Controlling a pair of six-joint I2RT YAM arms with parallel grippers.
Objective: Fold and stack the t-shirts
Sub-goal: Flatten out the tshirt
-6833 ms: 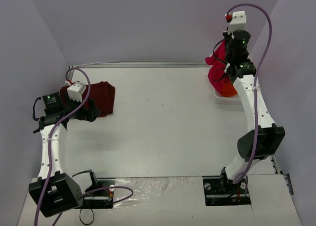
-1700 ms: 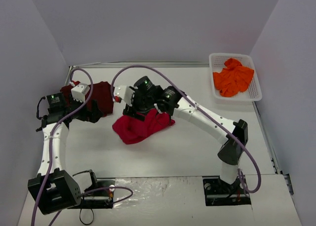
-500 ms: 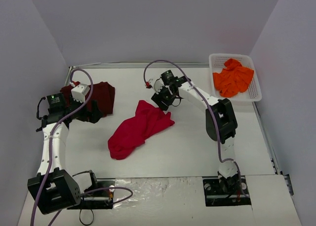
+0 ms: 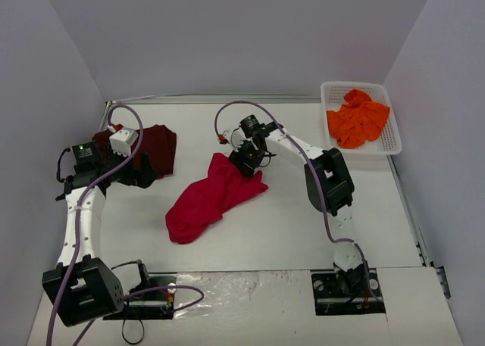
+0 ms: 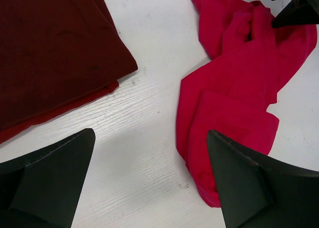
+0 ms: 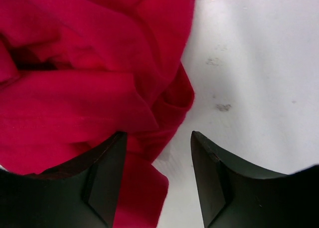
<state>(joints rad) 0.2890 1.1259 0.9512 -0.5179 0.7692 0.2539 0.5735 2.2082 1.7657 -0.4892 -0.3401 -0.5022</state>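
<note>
Red t-shirt (image 4: 212, 198) lies crumpled in a long diagonal heap mid-table (image 4: 288, 232), unfolded, its far end bunched into overlapping folds. Right gripper (image 6: 158, 134) is low over that bunched end; jaws parted, nothing clamped, with a cloth edge showing in the gap. Contact with the cloth: cannot tell. Left gripper (image 5: 149, 134) hangs over bare table between the two shirts, jaws wide apart and empty. Maroon t-shirt (image 4: 158, 145) sits folded flat at the far left, well apart from the red one; a redder edge shows beneath it in the left wrist view, and I cannot tell if that is a separate garment. Risks as I judge them: if the right jaws close here they may catch several layers of the bunch, so the shirt would lift as a clump and not spread. A pinch on one thin edge could slip out. The left gripper is near the maroon fold, and a careless sweep could ruffle it. Containers: one white lattice basket (image 4: 393, 131) at the far right holds the orange t-shirt (image 4: 356, 120), loosely heaped and unfolded; nothing else seen in it.
</note>
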